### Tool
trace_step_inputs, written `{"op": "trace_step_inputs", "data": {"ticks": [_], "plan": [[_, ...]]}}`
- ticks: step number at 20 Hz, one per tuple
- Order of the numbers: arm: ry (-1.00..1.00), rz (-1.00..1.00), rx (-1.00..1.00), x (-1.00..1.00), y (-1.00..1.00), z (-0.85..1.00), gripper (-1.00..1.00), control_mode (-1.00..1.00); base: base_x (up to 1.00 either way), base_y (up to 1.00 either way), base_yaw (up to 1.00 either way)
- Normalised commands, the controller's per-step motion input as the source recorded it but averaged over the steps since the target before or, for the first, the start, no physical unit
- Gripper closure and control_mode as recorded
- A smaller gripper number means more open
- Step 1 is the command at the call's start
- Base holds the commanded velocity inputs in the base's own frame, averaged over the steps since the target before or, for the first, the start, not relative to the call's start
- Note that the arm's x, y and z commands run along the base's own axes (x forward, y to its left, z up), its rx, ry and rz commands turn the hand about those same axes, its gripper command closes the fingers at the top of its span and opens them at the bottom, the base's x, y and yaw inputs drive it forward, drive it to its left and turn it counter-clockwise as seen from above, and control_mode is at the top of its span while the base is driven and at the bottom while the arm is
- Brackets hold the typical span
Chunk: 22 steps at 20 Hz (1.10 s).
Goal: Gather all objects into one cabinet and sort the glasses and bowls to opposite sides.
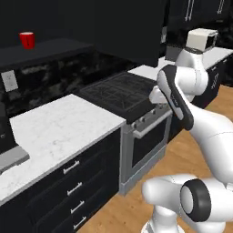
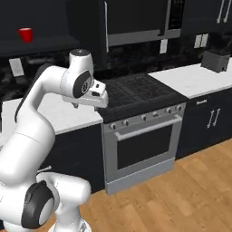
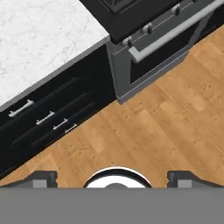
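Standing on the dark interior shelf [image 1: 50,48] of the black wall cabinet, the glossy red mug [image 1: 27,40] sits upright at the far upper left, well apart from the arm; it also appears as a small red shape in the right base view [image 2: 26,34], where detail is too coarse to confirm a handle. The two-finger gripper [image 3: 111,177] is held out in front of the white marble counter [image 1: 59,127], above the wooden floor [image 3: 166,113], with its dark fingertips [image 3: 41,178] spread wide apart and nothing between them. A black gas stove with a steel oven front [image 2: 138,131] stands just beside the counter. Black lower drawers with short handles [image 3: 43,118] run beneath the marble top.
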Motion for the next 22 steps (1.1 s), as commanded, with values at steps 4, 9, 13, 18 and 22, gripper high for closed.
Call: {"op": "trace_step_inputs", "data": {"ticks": [4,9,13,18,22], "plan": [[0.0,0.0,0.0,0.0,0.0,0.0,-1.0,1.0,-0.02,0.0,0.68],[0.0,0.0,0.0,0.0,0.0,0.0,-1.0,1.0,0.38,0.0,0.58],[0.0,0.0,0.0,0.0,0.0,0.0,-1.0,1.0,0.76,-0.03,0.51],[0.0,0.0,0.0,0.0,0.0,0.0,-1.0,1.0,0.66,-0.16,0.4],[0.0,0.0,0.0,0.0,0.0,0.0,-1.0,1.0,0.35,-0.09,0.3]]}}
